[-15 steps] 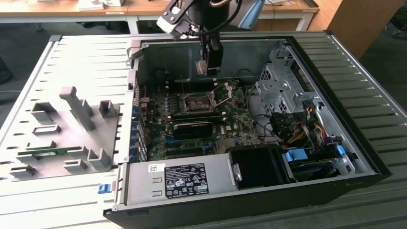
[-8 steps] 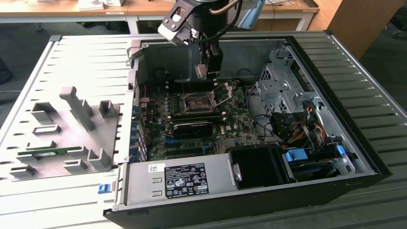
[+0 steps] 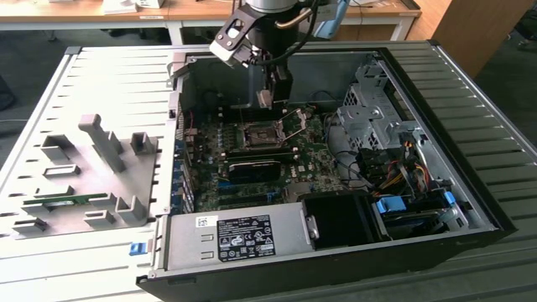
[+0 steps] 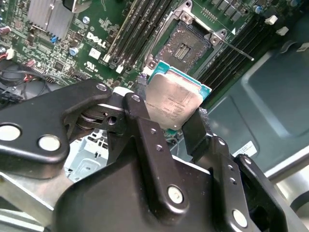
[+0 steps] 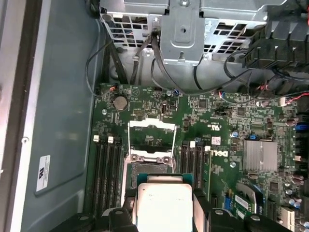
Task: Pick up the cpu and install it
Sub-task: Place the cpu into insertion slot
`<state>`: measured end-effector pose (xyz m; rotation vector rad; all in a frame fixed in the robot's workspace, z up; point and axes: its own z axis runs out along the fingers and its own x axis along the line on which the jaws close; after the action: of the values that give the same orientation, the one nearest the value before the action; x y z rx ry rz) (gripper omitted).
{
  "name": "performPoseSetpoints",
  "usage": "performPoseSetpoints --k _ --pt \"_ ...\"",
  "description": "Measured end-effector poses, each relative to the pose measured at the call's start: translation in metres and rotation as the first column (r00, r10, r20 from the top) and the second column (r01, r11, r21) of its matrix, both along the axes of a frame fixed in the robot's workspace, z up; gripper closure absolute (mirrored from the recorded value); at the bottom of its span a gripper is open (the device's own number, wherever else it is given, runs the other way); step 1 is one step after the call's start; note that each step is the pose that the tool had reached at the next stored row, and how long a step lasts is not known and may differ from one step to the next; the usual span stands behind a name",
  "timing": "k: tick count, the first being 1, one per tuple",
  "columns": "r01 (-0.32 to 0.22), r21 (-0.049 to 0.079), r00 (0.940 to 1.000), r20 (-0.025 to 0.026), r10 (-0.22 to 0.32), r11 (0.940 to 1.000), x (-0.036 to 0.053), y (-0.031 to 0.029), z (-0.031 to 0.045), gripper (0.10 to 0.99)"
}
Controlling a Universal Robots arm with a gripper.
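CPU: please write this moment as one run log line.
tool: shut on cpu | cpu: held over motherboard, near open socket | install: not yet done

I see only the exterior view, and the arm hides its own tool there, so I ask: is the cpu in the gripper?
Observer: Yes; in the second wrist view the gripper is shut on the cpu, metal top showing.
Operator: Is the socket free?
Observer: Yes; that view shows the socket empty, contacts bare.
Operator: And its cover?
Observer: In the first wrist view the socket's load frame stands swung open.
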<state>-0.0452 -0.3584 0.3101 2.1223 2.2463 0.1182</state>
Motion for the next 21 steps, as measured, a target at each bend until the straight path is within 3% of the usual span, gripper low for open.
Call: performPoseSetpoints --k 7,21 --pt "0.004 0.0 1.0 0.0 -0.004 1.0 -0.0001 0.0034 -0.0131 0.545" --pt "0.007 0.0 1.0 0.0 -0.007 1.0 -0.0033 0.0053 -0.0268 0.545"
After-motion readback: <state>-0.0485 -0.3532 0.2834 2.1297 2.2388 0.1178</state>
